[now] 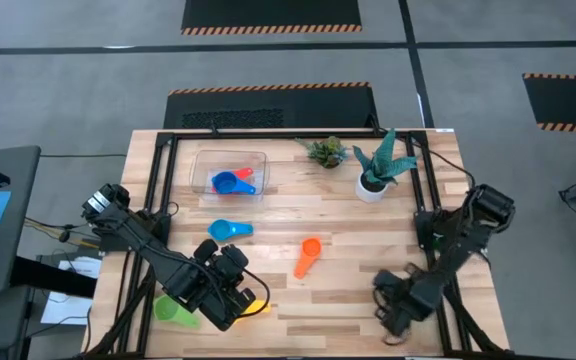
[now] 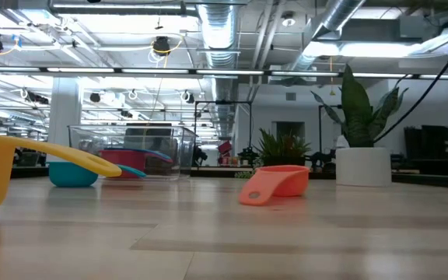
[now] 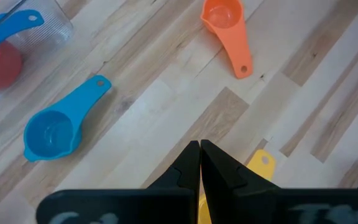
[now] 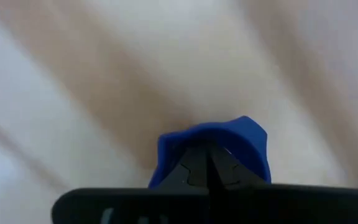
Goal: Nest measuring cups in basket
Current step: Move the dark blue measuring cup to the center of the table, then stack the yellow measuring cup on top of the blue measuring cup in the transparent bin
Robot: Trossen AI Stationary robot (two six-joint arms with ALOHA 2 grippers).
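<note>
The clear basket (image 1: 200, 155) at the table's far left holds a blue cup (image 1: 226, 183) and a red cup (image 1: 244, 174). On the table lie a light blue cup (image 1: 230, 230), an orange cup (image 1: 308, 256) and a green cup (image 1: 175, 311). A yellow cup (image 3: 261, 163) lies under my left gripper (image 3: 200, 146). That gripper is shut and hangs above the yellow cup near the front edge, clear of it. My right gripper (image 4: 207, 163), at the near right, points down and is shut on a dark blue cup (image 4: 247, 143). My right gripper is shut on the dark blue cup (image 4: 169, 149) from above, its fingers pointing down. The fingertips (image 4: 194, 168) cover the place of contact, so the part held cannot be told. The cup shows just past the tips on both sides, over the table top.
A white plant pot (image 1: 371, 187) with a spiky plant and a small green plant (image 1: 326, 152) stand at the far right. A black frame rail (image 1: 158, 190) runs along the left side. Bare wood lies between the orange cup and my right gripper.
</note>
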